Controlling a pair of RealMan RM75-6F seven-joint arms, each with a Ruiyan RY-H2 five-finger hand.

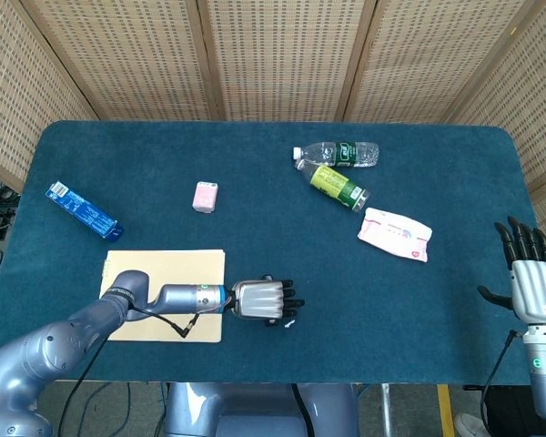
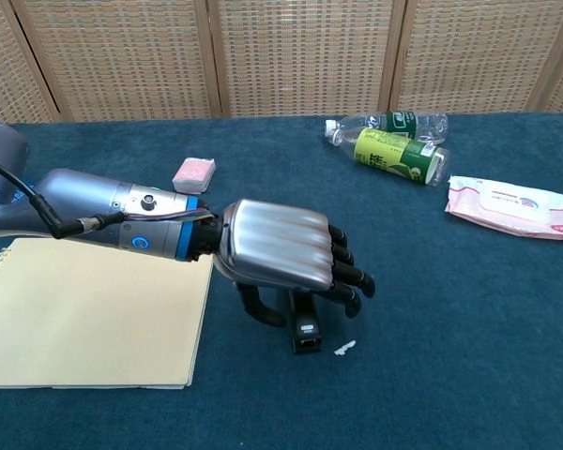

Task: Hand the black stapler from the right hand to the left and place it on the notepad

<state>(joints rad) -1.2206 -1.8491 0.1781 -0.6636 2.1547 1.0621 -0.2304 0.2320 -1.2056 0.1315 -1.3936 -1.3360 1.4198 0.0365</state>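
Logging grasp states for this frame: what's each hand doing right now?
Left hand: over the black stapler, fingers curling around it; whether it grips yet cannot be told.
Right hand: open, holding nothing, at the table edge.

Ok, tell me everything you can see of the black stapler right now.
The black stapler is mostly hidden under the left hand. In the chest view only its near end shows: a narrow black body with a small pale patch, lying flat on the blue tablecloth, just right of the notepad and not on it. The hand's fingers curl down over it, thumb on its left side; whether they grip it cannot be told. A white scrap lies beside it.
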